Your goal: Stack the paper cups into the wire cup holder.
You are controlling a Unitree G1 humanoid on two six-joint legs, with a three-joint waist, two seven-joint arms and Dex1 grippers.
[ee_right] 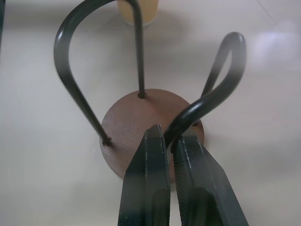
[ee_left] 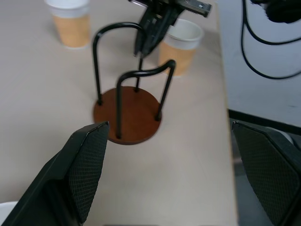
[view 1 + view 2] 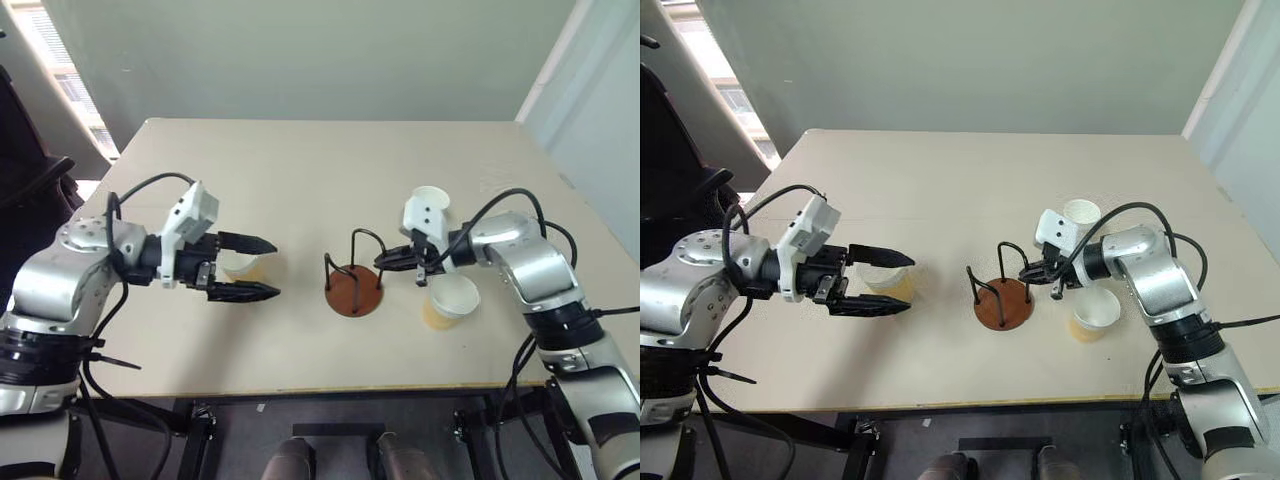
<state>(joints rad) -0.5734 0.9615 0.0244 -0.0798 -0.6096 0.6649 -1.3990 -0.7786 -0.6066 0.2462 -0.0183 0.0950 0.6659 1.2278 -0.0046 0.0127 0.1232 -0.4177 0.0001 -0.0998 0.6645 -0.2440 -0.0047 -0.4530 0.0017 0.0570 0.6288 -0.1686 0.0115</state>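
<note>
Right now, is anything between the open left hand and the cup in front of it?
Nothing visible. The left hand is open with the paper cup right at its fingertips on the table; the wire cup holder stands beyond, empty.

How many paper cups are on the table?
3: one cup beside the open left gripper's fingers, one behind the right gripper, one beside the wire cup holder, near the right arm.

Both head views look down over the table (image 3: 300, 160). Each wrist camera looks closely along its own fingers toward the wire cup holder (image 1: 150, 127), seemingly from opposite sides.
</note>
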